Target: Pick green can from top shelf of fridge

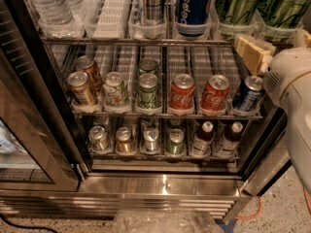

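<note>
Upright green can [237, 4] just above jaws

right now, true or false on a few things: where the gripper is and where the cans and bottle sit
1. The gripper is at the right, just below the top shelf's front edge. True.
2. Two red Coca-Cola cans stand side by side on the middle rack. True.
3. The Pepsi can stands on the middle rack. False: it is on the top shelf, left of the green can.
4. The green can is in the gripper. False: it stands in its top-shelf lane.
5. The water bottle is at the top shelf's right end. False: left end.
</note>
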`<state>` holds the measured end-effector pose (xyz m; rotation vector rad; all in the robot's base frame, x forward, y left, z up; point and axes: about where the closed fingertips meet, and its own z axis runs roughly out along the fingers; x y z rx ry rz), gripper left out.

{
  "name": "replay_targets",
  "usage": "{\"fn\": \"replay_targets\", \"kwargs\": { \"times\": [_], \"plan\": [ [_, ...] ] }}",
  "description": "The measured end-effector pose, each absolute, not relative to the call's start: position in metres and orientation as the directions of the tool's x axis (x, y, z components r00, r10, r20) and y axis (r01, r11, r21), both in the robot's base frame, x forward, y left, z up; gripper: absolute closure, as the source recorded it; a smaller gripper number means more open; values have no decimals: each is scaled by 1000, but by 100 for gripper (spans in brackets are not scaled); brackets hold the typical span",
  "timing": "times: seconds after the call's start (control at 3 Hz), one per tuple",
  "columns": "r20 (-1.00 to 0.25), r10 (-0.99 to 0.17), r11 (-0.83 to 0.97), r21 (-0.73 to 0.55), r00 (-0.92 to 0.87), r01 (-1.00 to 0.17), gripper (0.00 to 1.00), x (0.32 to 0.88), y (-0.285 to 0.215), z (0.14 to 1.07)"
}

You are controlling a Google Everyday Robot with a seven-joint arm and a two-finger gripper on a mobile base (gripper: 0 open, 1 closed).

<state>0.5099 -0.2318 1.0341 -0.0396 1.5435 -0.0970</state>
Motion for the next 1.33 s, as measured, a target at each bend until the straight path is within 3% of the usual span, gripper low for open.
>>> {"fn": "replay_targets", "kwargs": {
  "times": [1.33],
  "plan": [
    [-991,-87,987,-71,105,147,25,531,-258,1045]
  ]
}}
